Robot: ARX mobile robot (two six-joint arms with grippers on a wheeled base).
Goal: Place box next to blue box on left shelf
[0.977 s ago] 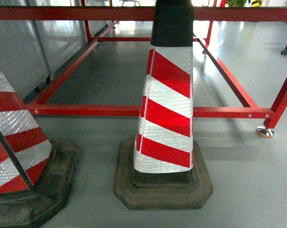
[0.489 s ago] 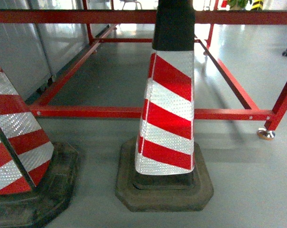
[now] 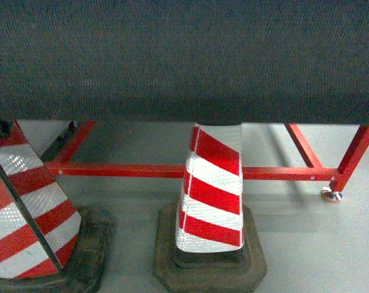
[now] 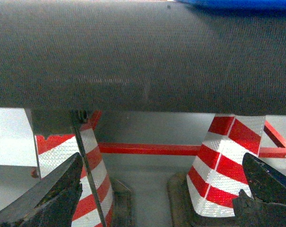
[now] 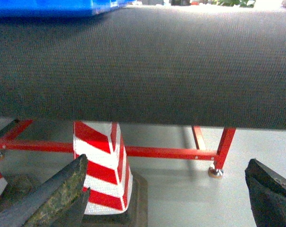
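A sliver of the bright-blue box shows at the top right of the left wrist view, resting on a dark grey textured surface. Its rim also runs along the top left of the right wrist view. My left gripper is open and holds nothing, below and short of that surface's front edge. My right gripper is open too, equally low, with only a cone, the red frame and floor in view between its fingers. The left shelf is out of view. Neither gripper appears in the head view.
The dark surface fills the upper half of the head view. Under it runs a red metal frame with a foot at the right. Two red-and-white cones stand on the grey floor.
The head view has shifted: the dark grey surface now covers its upper half, and the cones and red frame sit lower in the picture.
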